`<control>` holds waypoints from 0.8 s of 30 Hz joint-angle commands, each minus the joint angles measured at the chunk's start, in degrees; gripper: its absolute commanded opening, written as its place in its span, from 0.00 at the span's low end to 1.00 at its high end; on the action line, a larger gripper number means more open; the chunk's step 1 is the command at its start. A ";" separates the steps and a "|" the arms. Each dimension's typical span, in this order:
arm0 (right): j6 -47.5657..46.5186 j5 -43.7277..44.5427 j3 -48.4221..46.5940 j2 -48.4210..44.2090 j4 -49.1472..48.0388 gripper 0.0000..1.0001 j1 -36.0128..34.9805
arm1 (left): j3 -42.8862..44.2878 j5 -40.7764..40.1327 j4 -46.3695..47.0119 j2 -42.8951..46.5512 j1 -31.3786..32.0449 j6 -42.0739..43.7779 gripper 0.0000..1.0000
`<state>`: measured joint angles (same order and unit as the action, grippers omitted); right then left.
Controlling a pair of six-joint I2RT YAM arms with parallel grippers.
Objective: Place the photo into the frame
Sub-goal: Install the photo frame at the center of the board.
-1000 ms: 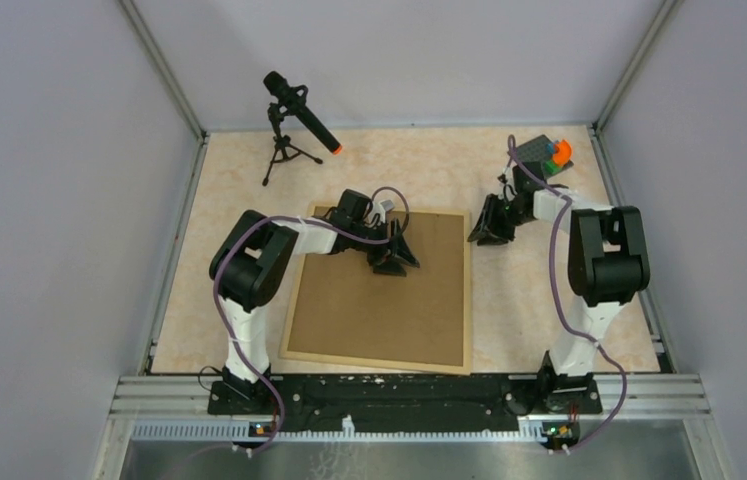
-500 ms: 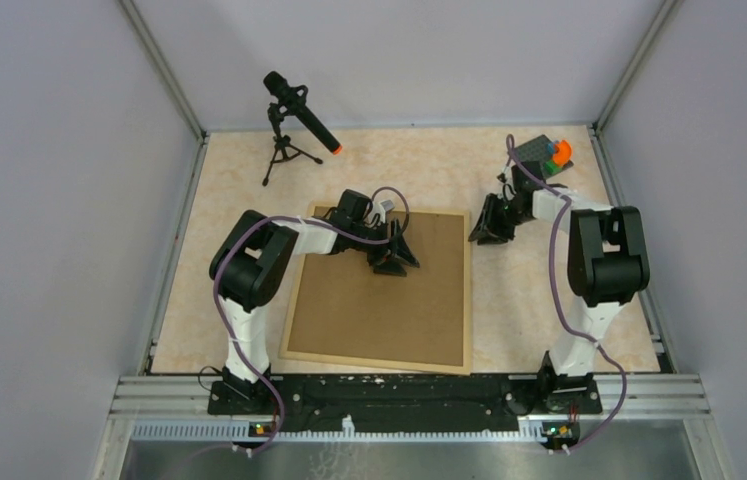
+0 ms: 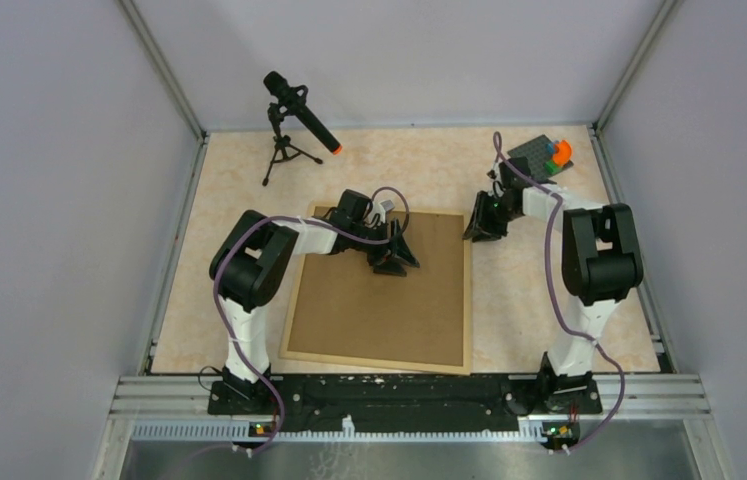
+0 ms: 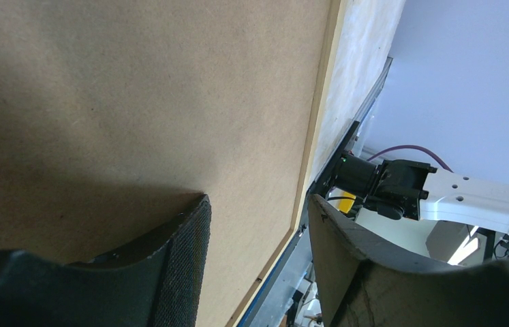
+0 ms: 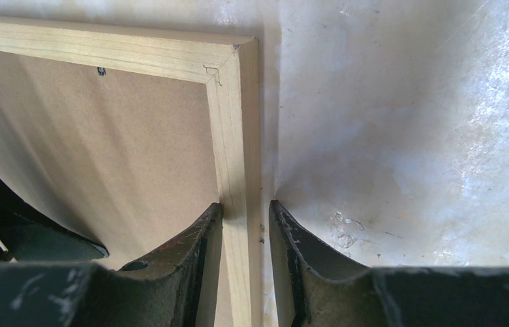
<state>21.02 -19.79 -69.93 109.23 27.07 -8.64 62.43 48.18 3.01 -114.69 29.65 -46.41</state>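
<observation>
The frame (image 3: 468,300) lies flat at table (image 3: 519,290) centre, brown backing board (image 3: 379,310) filling it, its near rail close to the arm bases and bare tabletop on the left, far and right sides. The right gripper (image 5: 246,208) sits at the frame's far right corner, fingers narrowly parted astride the right rail, a sliver of table showing beside the outer finger. The left gripper (image 4: 258,204) rests over the board's far half, jaws spread wide and empty; a microphone tripod (image 3: 289,125) and toy blocks (image 3: 549,153) stand well apart at the far corners.
</observation>
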 commanded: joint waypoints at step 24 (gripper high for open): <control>-2.13 2.38 1.91 2.31 1.30 0.30 1.71 | -1.35 -1.70 0.07 -1.23 0.02 1.09 0.59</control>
<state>21.56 -27.29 -67.31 109.23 24.47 -5.04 62.35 48.21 3.07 -114.72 29.65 -46.41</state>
